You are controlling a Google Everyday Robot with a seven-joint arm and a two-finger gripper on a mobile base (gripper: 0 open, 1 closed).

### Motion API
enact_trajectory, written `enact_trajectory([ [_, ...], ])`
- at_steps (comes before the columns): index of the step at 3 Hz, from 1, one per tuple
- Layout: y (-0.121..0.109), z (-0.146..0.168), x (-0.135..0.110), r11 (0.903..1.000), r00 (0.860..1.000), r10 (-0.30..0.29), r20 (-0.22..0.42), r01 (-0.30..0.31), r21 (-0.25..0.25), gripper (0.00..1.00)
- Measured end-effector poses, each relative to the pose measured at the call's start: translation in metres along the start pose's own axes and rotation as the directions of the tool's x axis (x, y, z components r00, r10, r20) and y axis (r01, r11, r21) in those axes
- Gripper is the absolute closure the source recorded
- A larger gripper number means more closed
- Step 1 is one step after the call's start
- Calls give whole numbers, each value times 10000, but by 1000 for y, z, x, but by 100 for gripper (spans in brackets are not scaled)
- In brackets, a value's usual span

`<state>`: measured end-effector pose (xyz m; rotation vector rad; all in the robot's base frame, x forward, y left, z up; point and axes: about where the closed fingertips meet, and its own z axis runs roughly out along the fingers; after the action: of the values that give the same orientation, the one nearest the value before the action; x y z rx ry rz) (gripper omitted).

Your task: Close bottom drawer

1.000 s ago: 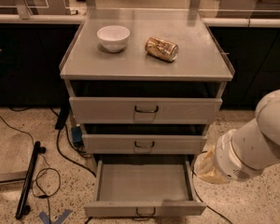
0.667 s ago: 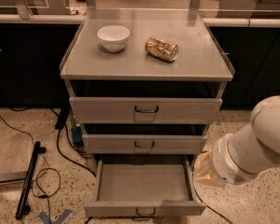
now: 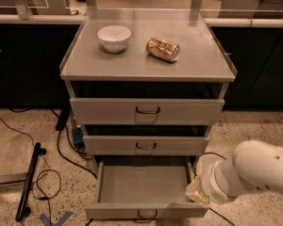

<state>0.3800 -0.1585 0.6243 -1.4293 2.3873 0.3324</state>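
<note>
The bottom drawer (image 3: 141, 182), a shallow grey metal tray with a slim front panel, sits at the lower centre of the frame and is pulled far out of the cabinet. Its long axis runs left to right, and its front panel faces the bottom edge of the frame. A small dark loop handle (image 3: 147, 214) is at the middle of that panel. The tray floor looks smooth and matte, bordered by thin upright side walls.

The robot's bulky white rounded arm (image 3: 254, 171) enters from the lower right. The gripper (image 3: 195, 194) shows as a pale yellowish end piece just beside the drawer's right wall, near its front corner. The gripper is closed; whether it touches the drawer cannot be told.

Above, the middle grey metal drawer (image 3: 179, 145) and the taller-fronted top grey drawer (image 3: 188, 111) each stand slightly open, with dark gaps over their fronts. On the flat grey cabinet top (image 3: 203, 60) a round white glossy bowl (image 3: 114, 37) stands upright at the left. A shiny gold cylindrical can (image 3: 163, 49) lies on its side to its right, apart from the bowl.

Black cables (image 3: 61, 149) trail across the speckled stone floor (image 3: 19, 140) at the left.
</note>
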Motion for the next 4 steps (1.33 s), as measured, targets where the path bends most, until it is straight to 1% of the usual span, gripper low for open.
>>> enact_trajectory([
  [1,-10,37,13,9984,9969,272,732,-307,473,100],
  [2,-22,82,33,9979,9880,561,1443,-603,252,100],
  [3,-22,94,41,9972,9899,707,1229,-733,172,100],
  [4,-32,120,61,9933,9913,1081,746,-1107,322,100],
])
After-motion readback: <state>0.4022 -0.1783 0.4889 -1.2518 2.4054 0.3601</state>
